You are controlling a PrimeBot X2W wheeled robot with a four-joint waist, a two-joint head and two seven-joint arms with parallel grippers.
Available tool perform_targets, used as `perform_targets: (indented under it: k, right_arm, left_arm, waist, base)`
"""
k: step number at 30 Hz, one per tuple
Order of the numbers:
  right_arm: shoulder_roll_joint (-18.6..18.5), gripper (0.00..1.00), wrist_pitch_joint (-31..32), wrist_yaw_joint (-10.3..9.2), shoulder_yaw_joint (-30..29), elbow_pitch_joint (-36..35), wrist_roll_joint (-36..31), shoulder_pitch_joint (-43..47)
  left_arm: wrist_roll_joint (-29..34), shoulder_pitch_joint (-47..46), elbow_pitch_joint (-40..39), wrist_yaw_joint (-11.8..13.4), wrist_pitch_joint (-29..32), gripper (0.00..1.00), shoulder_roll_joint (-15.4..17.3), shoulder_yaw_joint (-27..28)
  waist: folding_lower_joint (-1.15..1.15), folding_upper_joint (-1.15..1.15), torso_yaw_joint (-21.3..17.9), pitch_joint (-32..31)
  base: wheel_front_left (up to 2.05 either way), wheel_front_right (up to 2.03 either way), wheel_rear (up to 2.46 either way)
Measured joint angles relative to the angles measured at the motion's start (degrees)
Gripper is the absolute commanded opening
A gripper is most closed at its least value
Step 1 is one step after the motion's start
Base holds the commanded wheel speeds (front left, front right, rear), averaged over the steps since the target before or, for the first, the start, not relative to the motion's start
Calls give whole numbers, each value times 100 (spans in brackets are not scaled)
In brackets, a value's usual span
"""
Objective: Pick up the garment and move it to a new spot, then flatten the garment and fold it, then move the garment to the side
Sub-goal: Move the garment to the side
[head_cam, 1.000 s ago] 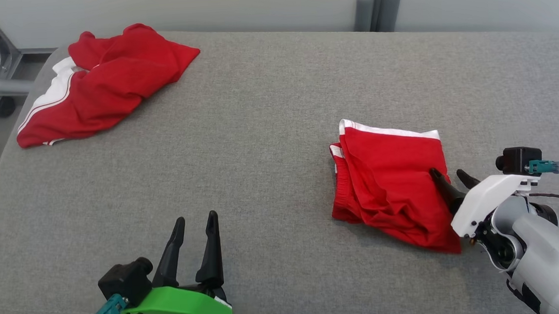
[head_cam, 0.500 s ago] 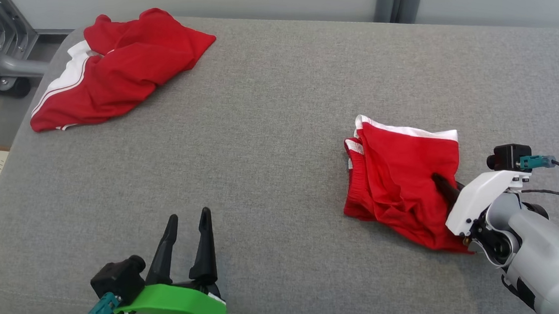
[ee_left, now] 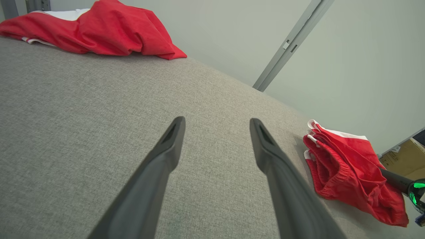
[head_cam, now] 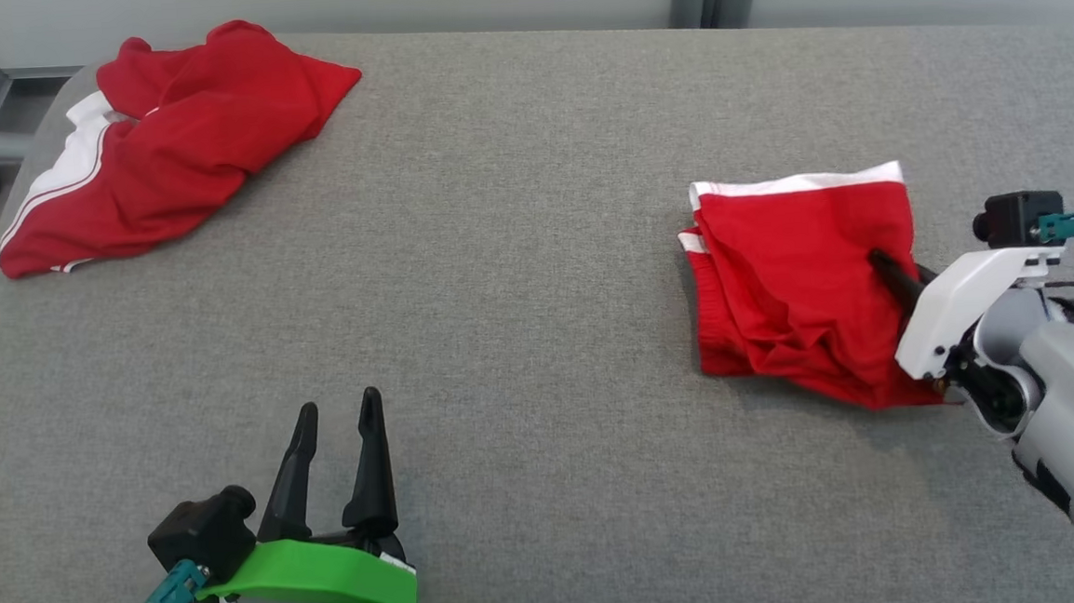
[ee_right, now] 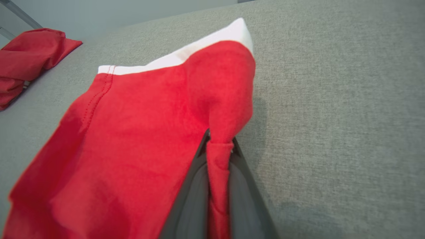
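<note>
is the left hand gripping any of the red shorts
No, the left hand stands open over the bare grey fabric surface, apart from the folded red shorts and the crumpled red shorts.

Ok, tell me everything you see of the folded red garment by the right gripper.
The folded red garment is knit cloth, a rectangle of several layers with a white band along its far edge and a gathered waistband on its left. It lies on the grey cushion; the right gripper is shut on a pinched fold at its right edge.
</note>
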Motion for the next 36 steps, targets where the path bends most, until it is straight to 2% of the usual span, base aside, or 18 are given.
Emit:
perform_targets:
  k: [13, 16, 26, 31, 36]
  right_arm:
    - [-1010, 0, 244, 3, 74, 263, -513, -834]
    - [-1366, 0, 361, 2, 98, 361, -659, -1098]
    - [-1753, 0, 465, -12, 30, 536, -784, -1631]
    - [-1978, 0, 470, -71, 92, 620, -1022, -1868]
    - [-2145, 0, 470, -209, 185, 754, -1277, -2063]
  left_arm:
    - [132, -154, -318, 1, 7, 100, 94, -93]
    - [219, -253, -387, 1, 66, 100, 144, -171]
    - [430, -396, -657, 0, 287, 100, 191, -388]
    - [521, -567, -751, 0, 368, 100, 209, -520]
    - [642, -644, -875, 0, 430, 100, 223, -573]
  waist:
    - [0, 0, -332, 301]
    - [0, 0, -390, 451]
    - [0, 0, -414, 843]
    - [0, 0, -341, 1052]
    - [0, 0, -197, 1207]
  base:
    - [0, 0, 0]
    - [0, 0, 0]
    - [0, 0, 0]
    - [0, 0, 0]
    - [0, 0, 0]
